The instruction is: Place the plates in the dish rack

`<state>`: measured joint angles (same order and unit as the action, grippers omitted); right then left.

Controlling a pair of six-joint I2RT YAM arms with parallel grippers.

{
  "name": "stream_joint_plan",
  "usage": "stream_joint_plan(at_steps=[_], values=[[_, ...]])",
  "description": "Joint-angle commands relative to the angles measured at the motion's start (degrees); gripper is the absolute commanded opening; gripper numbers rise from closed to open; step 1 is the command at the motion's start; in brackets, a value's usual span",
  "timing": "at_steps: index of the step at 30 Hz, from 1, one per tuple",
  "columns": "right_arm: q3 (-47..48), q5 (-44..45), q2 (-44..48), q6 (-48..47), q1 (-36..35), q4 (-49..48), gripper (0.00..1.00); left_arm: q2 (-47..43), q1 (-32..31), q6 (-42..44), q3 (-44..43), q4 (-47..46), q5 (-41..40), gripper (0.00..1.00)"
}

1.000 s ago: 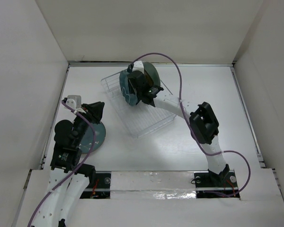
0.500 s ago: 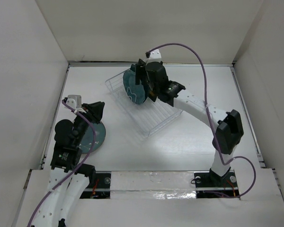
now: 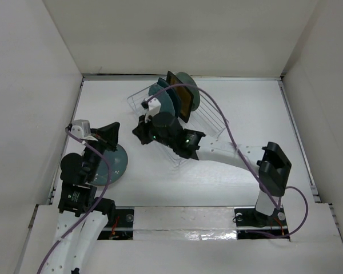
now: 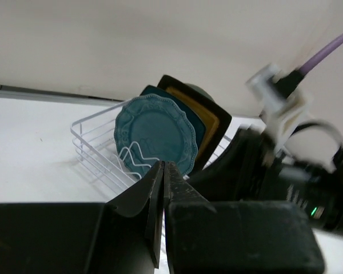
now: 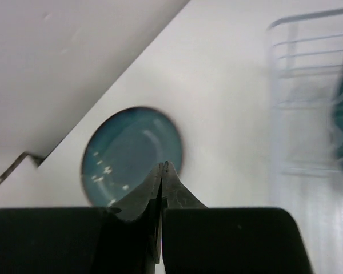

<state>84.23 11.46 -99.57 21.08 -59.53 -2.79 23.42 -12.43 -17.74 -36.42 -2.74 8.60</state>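
Several plates stand upright in the clear dish rack [image 3: 203,123]: a scalloped teal plate [image 3: 159,98] [image 4: 154,134] in front, then a dark teal one, a mustard-yellow square one [image 3: 181,98] [image 4: 210,123] and a pale green one at the back. A round teal-blue plate [image 3: 115,166] [image 5: 128,153] lies flat on the table at the left. My left gripper [image 3: 111,134] [image 4: 163,166] hangs over that plate's far edge, shut and empty. My right gripper [image 3: 139,133] [image 5: 163,166] is in front of the rack, pointing toward the flat plate, shut on nothing.
White walls enclose the table on three sides. The rack [image 4: 97,151] sits at an angle at the back middle. The right arm [image 3: 234,151] stretches across the table in front of the rack, and its wrist [image 4: 274,171] fills the right of the left wrist view.
The right gripper let go of the scalloped teal plate in the rack, swung forward and left out of the rack, and shut. The left gripper closed and shifted slightly left.
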Motion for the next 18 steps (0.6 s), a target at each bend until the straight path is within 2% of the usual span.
stream_joint_plan(at_steps=[1, 2, 5, 6, 7, 9, 11, 14, 18], values=[[1.5, -5.4, -4.7, 5.1, -3.3, -5.7, 0.00, -2.9, -0.4, -0.9, -2.2, -3.7, -4.4, 0.00], [2.4, -5.2, -6.1, 5.7, -3.9, -5.5, 0.01, -3.4, -0.4, -0.8, -2.1, -3.5, -4.9, 0.00], [4.6, -5.0, -12.0, 8.8, -4.6, -5.6, 0.38, -3.9, -0.9, -0.1, -1.8, -3.2, -5.6, 0.02], [4.8, -4.4, -14.1, 10.9, -5.2, -5.8, 0.56, -4.3, -0.9, -0.1, -1.2, -3.6, -5.3, 0.12], [4.6, -4.3, -15.0, 11.8, -5.2, -6.1, 0.62, -4.3, -0.9, -0.1, -0.4, -4.1, -4.4, 0.19], [3.7, -3.6, -16.2, 14.6, -5.2, -7.0, 0.69, -4.0, -0.9, -0.3, 0.0, -4.6, -3.4, 0.34], [2.4, -3.4, -17.8, 16.6, -5.2, -8.3, 0.70, -3.9, -1.5, -0.2, 0.2, -4.4, -3.2, 0.41], [2.4, -4.2, -21.1, 18.6, -5.2, -9.3, 0.69, -4.6, -1.5, -0.3, 0.7, -4.5, -2.5, 0.42], [2.8, -9.5, -25.3, 23.9, -5.2, -12.1, 0.68, -4.6, -1.5, -0.5, 1.1, -4.4, -1.7, 0.42]])
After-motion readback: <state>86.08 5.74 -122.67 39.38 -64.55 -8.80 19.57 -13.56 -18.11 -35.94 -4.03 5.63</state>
